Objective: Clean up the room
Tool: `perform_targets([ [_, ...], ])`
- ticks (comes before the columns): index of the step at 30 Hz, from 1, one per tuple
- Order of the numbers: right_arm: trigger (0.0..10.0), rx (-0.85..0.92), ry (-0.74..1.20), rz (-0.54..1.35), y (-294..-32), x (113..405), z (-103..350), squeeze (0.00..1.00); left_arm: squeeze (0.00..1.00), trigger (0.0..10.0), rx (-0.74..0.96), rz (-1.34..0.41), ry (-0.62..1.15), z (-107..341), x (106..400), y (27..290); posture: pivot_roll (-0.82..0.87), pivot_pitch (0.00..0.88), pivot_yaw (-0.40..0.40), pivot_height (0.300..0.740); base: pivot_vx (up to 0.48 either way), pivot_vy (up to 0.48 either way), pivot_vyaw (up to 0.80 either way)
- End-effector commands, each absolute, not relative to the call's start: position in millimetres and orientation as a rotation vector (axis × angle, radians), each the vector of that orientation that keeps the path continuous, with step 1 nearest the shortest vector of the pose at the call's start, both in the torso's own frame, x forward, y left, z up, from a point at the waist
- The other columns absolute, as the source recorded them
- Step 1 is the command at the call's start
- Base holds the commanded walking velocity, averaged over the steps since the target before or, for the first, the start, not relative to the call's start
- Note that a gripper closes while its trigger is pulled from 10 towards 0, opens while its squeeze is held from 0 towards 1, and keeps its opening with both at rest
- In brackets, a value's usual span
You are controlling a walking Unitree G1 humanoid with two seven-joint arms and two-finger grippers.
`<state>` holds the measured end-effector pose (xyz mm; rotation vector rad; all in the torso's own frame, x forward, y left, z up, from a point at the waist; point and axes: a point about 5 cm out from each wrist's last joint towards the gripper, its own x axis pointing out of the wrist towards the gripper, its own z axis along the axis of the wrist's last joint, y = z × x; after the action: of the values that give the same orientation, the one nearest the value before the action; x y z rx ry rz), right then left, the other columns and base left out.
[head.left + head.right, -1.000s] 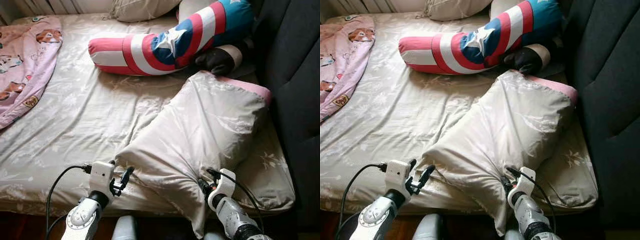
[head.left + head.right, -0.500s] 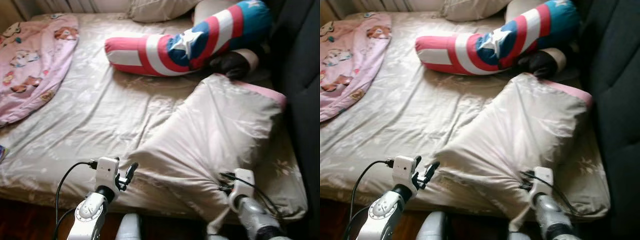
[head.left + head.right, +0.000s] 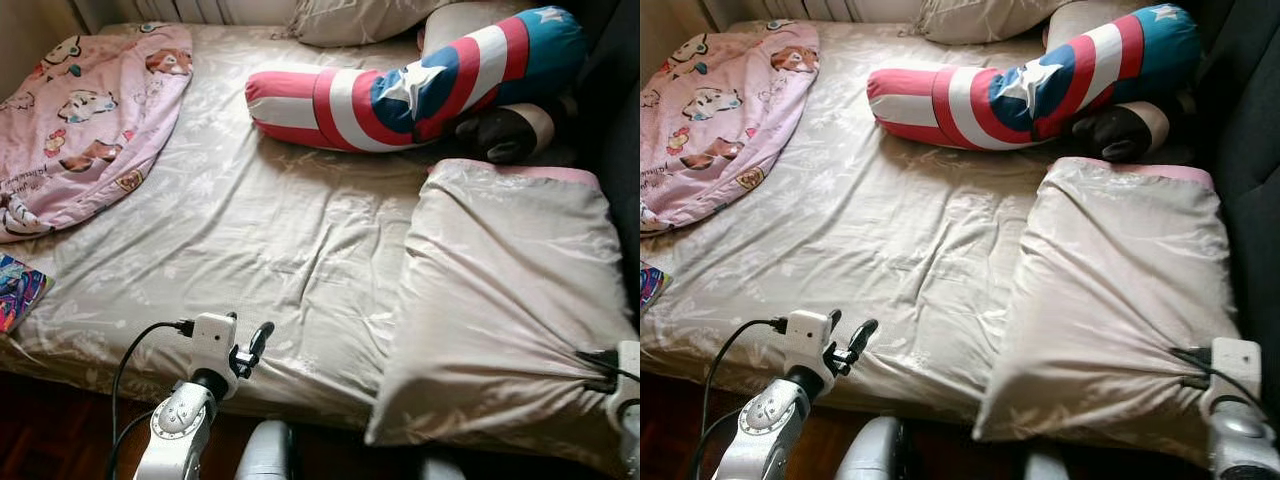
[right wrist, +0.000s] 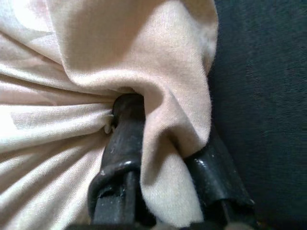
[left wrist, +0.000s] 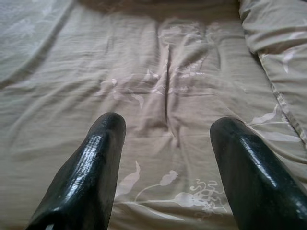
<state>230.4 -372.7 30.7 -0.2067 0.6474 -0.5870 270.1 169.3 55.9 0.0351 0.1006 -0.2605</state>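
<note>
From the head cameras, the beige pillow lay on the right side of the bed, its long side close along the dark headboard, its near corner bunched where the right gripper had pinched the cover. The left gripper hung over the near edge of the mattress with its fingers apart and nothing between them. Farther up the bed lay a red, white and blue striped bolster, a dark plush toy just beside it, another pale pillow at the top edge, and a pink cartoon blanket spread at the left; a colourful book lay at the near left edge of the bed. In the left wrist view, the two black fingers stood wide over wrinkled sheet, with the pillow's edge off to one side. In the right wrist view, the fingers were clamped on a fold of pillow fabric, dark upholstery alongside. The step in hand looked like squaring the pillow against the headboard. To do it well, the grip on the corner should stay firm, since only a thin fold was caught and could slip, and the pull should be low and steady so the cover did not slide off its filling. The free gripper could steady the opposite corner.
</note>
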Motion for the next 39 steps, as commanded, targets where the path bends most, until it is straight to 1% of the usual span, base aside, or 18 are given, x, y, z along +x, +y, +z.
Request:
perform_targets([
  [1, 0.0, -0.253, 0.632, -0.753, -403, 212, 46, 0.00, 0.00, 10.0, 0.037, -0.254, 0.121, 50, 267, 175, -0.03, 0.098, 0.032, 0.656, 0.000, 0.000, 0.00],
  [7, 0.0, -0.317, 0.626, -0.831, -418, 204, 55, 0.00, 0.00, 10.0, 0.042, -0.254, 0.122, 49, 265, 177, -0.02, 0.107, 0.036, 0.656, 0.000, 0.000, 0.00],
  [15, 0.0, -0.360, 0.628, -0.827, -422, 206, 63, 0.00, 0.00, 10.0, 0.042, -0.252, 0.128, 47, 264, 178, -0.02, 0.117, 0.038, 0.656, 0.000, 0.000, 0.00],
  [17, 10.0, -0.376, 0.636, -0.799, -418, 210, 61, 0.00, 0.00, 10.0, 0.048, -0.260, 0.141, 45, 263, 177, -0.01, 0.120, 0.038, 0.656, 0.000, 0.000, 0.00],
  [21, 10.0, -0.387, 0.625, -0.779, -413, 213, 58, 0.00, 0.00, 10.0, 0.044, -0.262, 0.141, 45, 263, 176, -0.01, 0.123, 0.038, 0.656, 0.000, 0.000, 0.00],
  [22, 10.0, -0.381, 0.618, -0.770, -411, 214, 57, 0.85, 0.00, 10.0, 0.044, -0.261, 0.141, 45, 263, 176, -0.01, 0.123, 0.038, 0.656, 0.000, 0.000, 0.00],
  [23, 10.0, -0.378, 0.611, -0.757, -409, 216, 57, 1.00, 0.00, 10.0, 0.043, -0.261, 0.141, 45, 263, 176, -0.01, 0.124, 0.037, 0.656, 0.000, 0.000, 0.00],
  [25, 10.0, -0.402, 0.593, -0.732, -405, 220, 57, 1.00, 0.00, 10.0, 0.041, -0.260, 0.139, 45, 263, 175, -0.01, 0.126, 0.036, 0.656, 0.000, 0.000, 0.00],
  [29, 10.0, -0.312, 0.410, -0.618, -388, 241, 66, 1.00, 0.00, 10.0, 0.030, -0.255, 0.139, 44, 265, 174, -0.01, 0.121, 0.034, 0.656, 0.000, 0.000, 0.00],
  [31, 10.0, -0.259, 0.370, -0.559, -378, 247, 65, 1.00, 0.00, 10.0, 0.022, -0.244, 0.148, 41, 266, 174, -0.01, 0.115, 0.032, 0.656, 0.000, 0.000, 0.00],
  [32, 10.0, -0.202, 0.341, -0.488, -367, 252, 63, 1.00, 0.00, 10.0, 0.007, -0.232, 0.155, 39, 266, 174, -0.01, 0.114, 0.032, 0.656, 0.000, 0.000, 0.00],
  [33, 10.0, -0.202, 0.341, -0.488, -367, 252, 63, 1.00, 0.00, 10.0, 0.007, -0.232, 0.155, 39, 266, 174, -0.01, 0.114, 0.032, 0.656, 0.000, 0.000, 0.00],
  [34, 10.0, -0.157, 0.305, -0.412, -354, 258, 61, 0.28, 0.00, 10.0, -0.011, -0.216, 0.163, 37, 266, 175, -0.01, 0.114, 0.032, 0.656, 0.000, 0.000, 0.00],
  [35, 10.0, -0.157, 0.305, -0.412, -354, 258, 61, 0.28, 0.00, 10.0, -0.011, -0.216, 0.163, 37, 266, 175, -0.01, 0.114, 0.032, 0.656, 0.000, 0.000, 0.00],
  [36, 10.0, -0.095, 0.262, -0.235, -318, 267, 50, 0.00, 0.00, 10.0, -0.046, -0.185, 0.187, 31, 268, 176, -0.01, 0.102, 0.029, 0.656, 0.000, 0.000, 0.00],
  [37, 10.0, -0.095, 0.262, -0.235, -318, 267, 50, 0.00, 0.00, 10.0, -0.046, -0.185, 0.187, 31, 268, 176, -0.01, 0.102, 0.029, 0.656, 0.000, 0.000, 0.00],
  [38, 10.0, -0.064, 0.265, -0.180, -301, 269, 42, 0.00, 0.00, 10.0, -0.065, -0.172, 0.198, 29, 269, 176, -0.01, 0.099, 0.028, 0.656, 0.000, 0.000, 0.00],
  [39, 10.0, -0.064, 0.265, -0.180, -301, 269, 42, 0.00, 0.00, 10.0, -0.065, -0.172, 0.198, 29, 269, 176, -0.01, 0.099, 0.028, 0.656, 0.000, 0.000, 0.00],
])
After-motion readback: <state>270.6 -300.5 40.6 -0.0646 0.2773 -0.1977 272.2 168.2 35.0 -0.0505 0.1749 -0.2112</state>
